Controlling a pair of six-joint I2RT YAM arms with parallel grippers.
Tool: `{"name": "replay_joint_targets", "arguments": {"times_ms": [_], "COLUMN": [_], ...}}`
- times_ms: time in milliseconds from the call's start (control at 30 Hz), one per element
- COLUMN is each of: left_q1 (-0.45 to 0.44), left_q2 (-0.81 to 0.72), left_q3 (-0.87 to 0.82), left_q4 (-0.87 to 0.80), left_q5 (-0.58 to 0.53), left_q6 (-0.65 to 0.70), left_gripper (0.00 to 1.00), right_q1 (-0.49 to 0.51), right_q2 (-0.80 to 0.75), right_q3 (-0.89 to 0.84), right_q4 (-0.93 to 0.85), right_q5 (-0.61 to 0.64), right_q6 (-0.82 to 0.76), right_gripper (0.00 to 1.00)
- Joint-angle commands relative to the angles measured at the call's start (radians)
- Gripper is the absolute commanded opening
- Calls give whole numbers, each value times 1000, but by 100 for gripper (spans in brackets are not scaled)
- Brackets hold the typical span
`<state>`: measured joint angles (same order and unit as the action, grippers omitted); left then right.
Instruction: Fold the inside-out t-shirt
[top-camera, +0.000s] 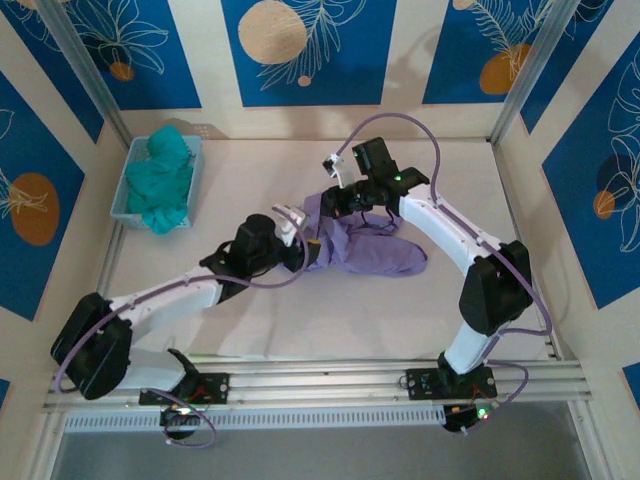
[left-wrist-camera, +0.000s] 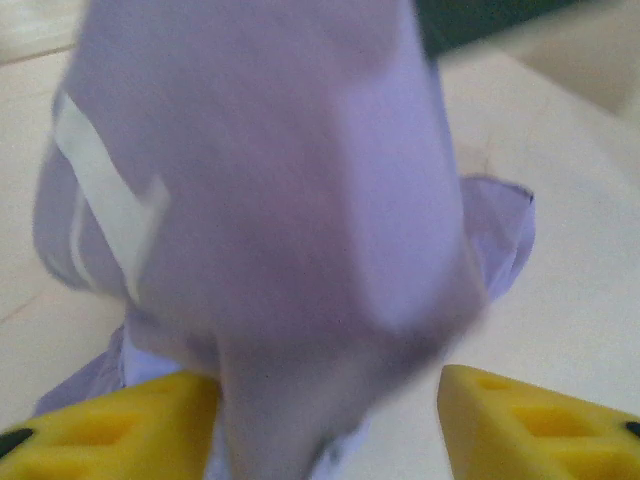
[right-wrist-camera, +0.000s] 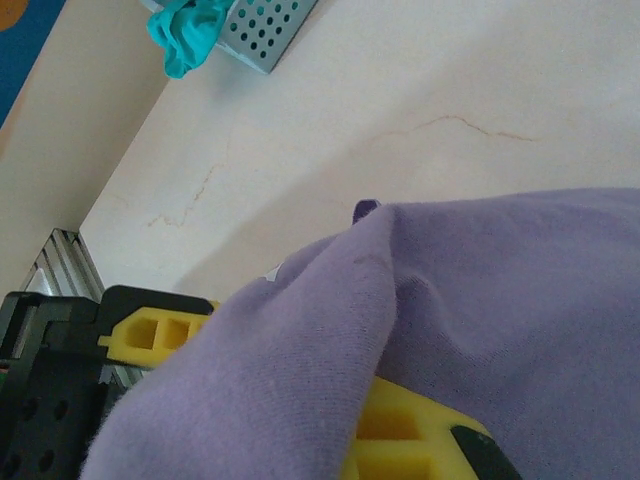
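**One pinch holds the shirt.** The inside-out t-shirt (top-camera: 375, 250) lies bunched in the middle of the worktop (top-camera: 300, 320). One end is lifted clear by the right gripper (top-camera: 338, 203), whose jaws are clamped on a fold of the lavender cloth. The left gripper (left-wrist-camera: 325, 425) stands just beside it with its yellow fingers (left-wrist-camera: 110, 425) parted. Cloth hangs between them, unpinched.

With a single grip carrying the raised end, the shirt could slide free or sag into a tighter heap if the right arm moves off before the left gripper closes. If the left jaws close on whatever hangs there, they may catch several layers rather than one edge, which would lock a twist into any fold that follows. The two grippers also work close together, so a careless swing could knock one against the other.

Collar, hem and sleeves cannot be told apart in the crumpled mass seen from above. The left wrist view is blurred, and a white strip (left-wrist-camera: 100, 190) on the cloth may be a label or seam tape; which one is unclear. Fabric draped over the right gripper hides how deep its bite goes.

A teal garment (top-camera: 160, 180) sits in a pale basket (top-camera: 125, 185) at the far left, well apart.
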<state>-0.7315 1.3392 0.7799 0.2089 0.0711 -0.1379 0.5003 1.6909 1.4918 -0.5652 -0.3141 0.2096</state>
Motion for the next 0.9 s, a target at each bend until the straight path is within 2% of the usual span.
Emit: {"name": "replay_joint_targets", "arguments": {"times_ms": [0, 67, 100, 133, 300, 367, 433, 533, 667, 867], "left_q1": [2, 16, 29, 42, 86, 92, 101, 113, 135, 161], "left_q2": [38, 47, 42, 33, -56, -70, -78, -87, -87, -76], "left_q3": [61, 72, 77, 80, 72, 68, 65, 65, 78, 107], "left_q4": [94, 85, 65, 46, 12, 12, 5, -20, -39, -66], "left_q5": [13, 46, 77, 113, 403, 473, 501, 492, 492, 501], "left_q6": [-26, -40, -55, -72, -232, -285, -328, -335, -336, -344], "left_gripper": [32, 6, 0, 0, 0, 0, 0, 0, 0, 0], "right_q1": [3, -8, -12, -12, 18, 33, 48, 60, 69, 101], "right_q2": [-30, -52, -68, -82, -121, -128, -153, -232, -382, -588], "right_q3": [-31, -50, -61, -70, -113, -126, -154, -241, -389, -628], "right_q4": [-24, -42, -53, -64, -87, -82, -61, -4, 82, 287], "right_q5": [34, 85, 132, 186, 621, 743, 799, 748, 594, 385], "right_q6": [-12, -32, -47, -63, -144, -158, -166, -154, -158, -167], "right_gripper": [7, 9, 10, 12, 24, 29, 34, 42, 49, 52]}}
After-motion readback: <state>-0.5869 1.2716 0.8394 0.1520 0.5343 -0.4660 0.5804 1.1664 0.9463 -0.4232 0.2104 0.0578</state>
